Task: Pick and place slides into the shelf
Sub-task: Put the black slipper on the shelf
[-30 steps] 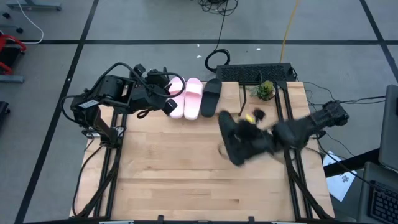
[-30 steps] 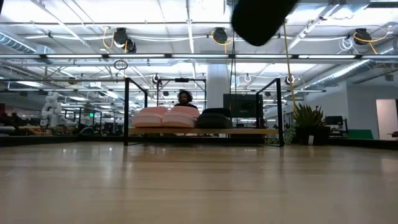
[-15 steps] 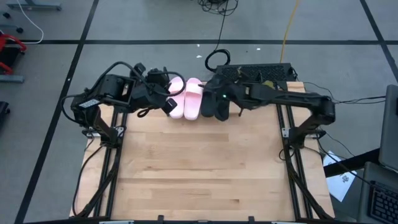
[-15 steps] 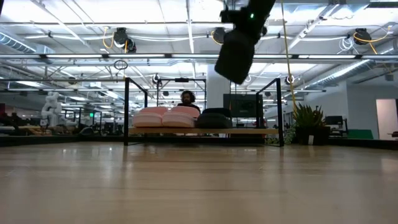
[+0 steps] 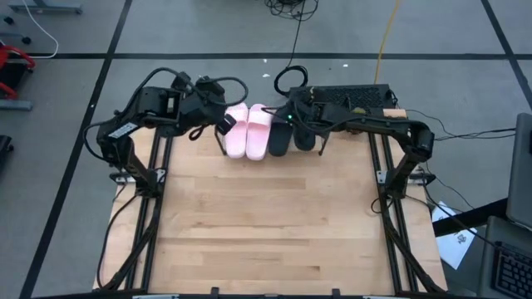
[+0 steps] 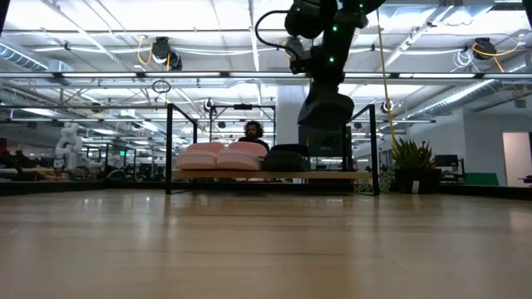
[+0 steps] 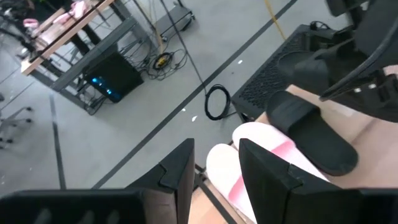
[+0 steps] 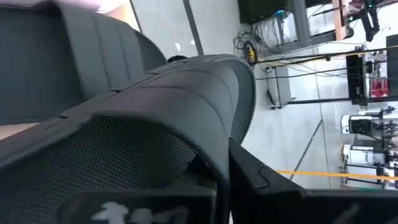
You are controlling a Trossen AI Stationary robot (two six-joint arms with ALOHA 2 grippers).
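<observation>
Wood tabletop [image 5: 266, 224] fills the near half of the high view; grey floor with dark tape lines lies beyond it. Shelf [image 6: 332, 175] stands at the far edge of the table, a light board in a thin black rod frame.

Right gripper [image 5: 304, 131] is over the shelf, clamped on the second black slide [image 8: 155, 124]. In the right wrist view the slide's ribbed strap runs straight out from between the fingers and fills most of the picture. In the low view this slide [image 6: 326, 110] hangs above the board, not touching it, just beside the first black slide [image 6: 287, 158] that already lies on the shelf.

Pink pair [image 5: 248, 131] lies side by side on the board, next to the first black slide on the side away from the right gripper; all three lie close together in one row.

Left gripper [image 5: 223, 126] hovers at the outer edge of the pink pair. Its fingers [image 7: 177, 177] are parted with nothing between them; the pink slides [image 7: 249, 155] and a black slide [image 7: 311, 134] lie just beyond the fingertips.

Potted plant [image 6: 409, 164] stands beyond the shelf's far end, mostly hidden under the right forearm in the high view. Black cable loop [image 7: 217, 101] lies on the floor behind the shelf. A person [image 6: 252, 131] sits in the room behind the shelf.
</observation>
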